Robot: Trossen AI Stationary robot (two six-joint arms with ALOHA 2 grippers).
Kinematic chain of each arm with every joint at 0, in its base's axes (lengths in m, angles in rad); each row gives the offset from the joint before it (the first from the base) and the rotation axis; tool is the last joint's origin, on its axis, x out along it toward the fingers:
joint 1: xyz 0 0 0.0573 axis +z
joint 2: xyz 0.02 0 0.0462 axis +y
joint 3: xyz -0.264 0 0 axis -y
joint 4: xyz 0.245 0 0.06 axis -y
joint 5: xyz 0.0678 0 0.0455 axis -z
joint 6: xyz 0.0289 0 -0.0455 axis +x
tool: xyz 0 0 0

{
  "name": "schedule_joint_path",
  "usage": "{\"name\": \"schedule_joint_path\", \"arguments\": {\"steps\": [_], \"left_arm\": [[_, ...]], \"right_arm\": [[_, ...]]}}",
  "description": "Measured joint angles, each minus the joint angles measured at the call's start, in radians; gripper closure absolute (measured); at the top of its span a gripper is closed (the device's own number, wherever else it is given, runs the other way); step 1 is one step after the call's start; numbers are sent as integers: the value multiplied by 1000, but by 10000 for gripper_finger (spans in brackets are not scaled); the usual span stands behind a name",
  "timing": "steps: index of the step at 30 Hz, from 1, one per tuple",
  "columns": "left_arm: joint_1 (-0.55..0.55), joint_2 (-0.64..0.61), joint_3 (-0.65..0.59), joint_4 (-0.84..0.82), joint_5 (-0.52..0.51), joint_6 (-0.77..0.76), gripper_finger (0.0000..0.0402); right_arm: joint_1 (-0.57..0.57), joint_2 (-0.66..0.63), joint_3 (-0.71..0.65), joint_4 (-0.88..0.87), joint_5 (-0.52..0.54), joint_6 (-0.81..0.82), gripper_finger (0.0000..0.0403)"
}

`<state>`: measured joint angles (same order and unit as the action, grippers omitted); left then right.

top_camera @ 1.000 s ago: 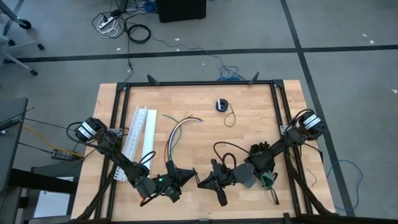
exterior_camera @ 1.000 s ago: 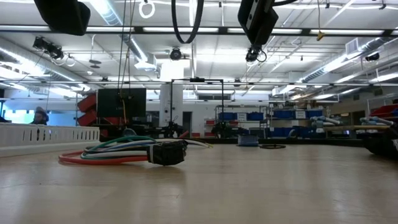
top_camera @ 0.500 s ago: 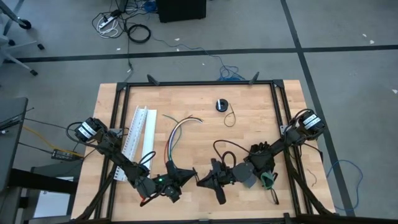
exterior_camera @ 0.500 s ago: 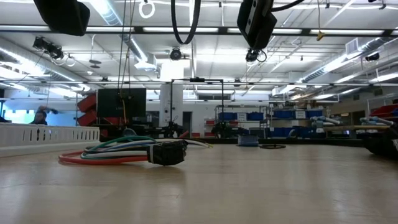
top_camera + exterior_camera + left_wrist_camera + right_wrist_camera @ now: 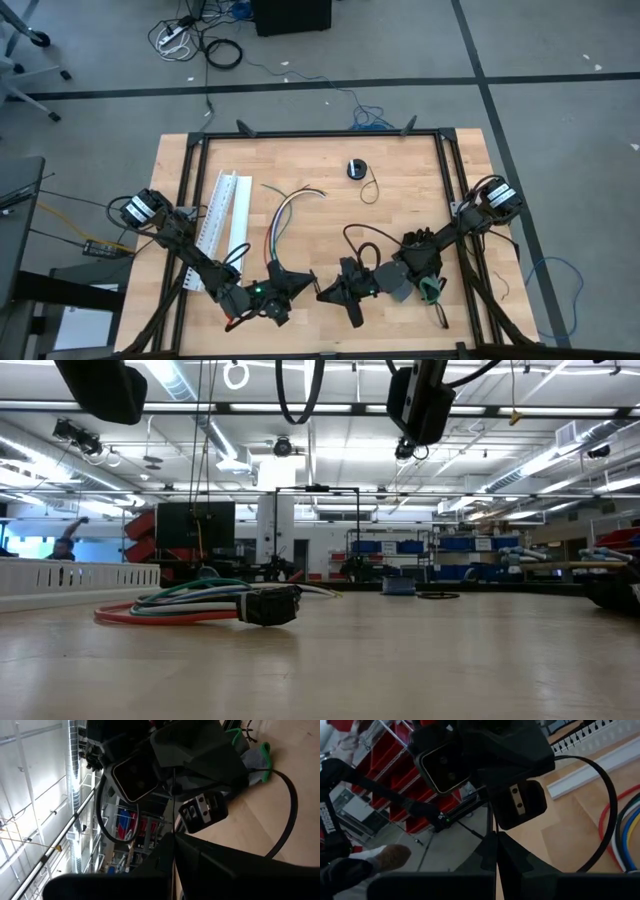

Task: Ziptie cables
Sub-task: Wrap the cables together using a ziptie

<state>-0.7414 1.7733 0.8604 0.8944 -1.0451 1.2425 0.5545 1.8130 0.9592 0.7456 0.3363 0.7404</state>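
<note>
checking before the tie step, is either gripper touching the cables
Apart. The cables lie on the table, with both the left gripper and right gripper up above it.

Coloured cables (image 5: pixel 283 218) curved loosely on the table, mid-left.

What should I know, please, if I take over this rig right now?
Left pincer: shut, at the table's near edge. Right pincer: shut, tip to tip with the left. A thin dark strip is held between their tips.
Cables: loose on the table beside the white channel, fanned out at one end.
Zipties: not clearly visible.
Done: nothing visible; the bundle is not tied.
Left: gather the cables and ziptie them.
</note>
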Motion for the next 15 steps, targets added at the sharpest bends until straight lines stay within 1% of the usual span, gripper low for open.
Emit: {"name": "schedule_joint_path", "arguments": {"steps": [8,15], "left_arm": [[0,0,0,1,39,10,401],[0,0,0,0,40,6,401]], "right_arm": [[-13,0,0,0,-12,47,403],[-25,0,0,-1,-26,64,403]]}}
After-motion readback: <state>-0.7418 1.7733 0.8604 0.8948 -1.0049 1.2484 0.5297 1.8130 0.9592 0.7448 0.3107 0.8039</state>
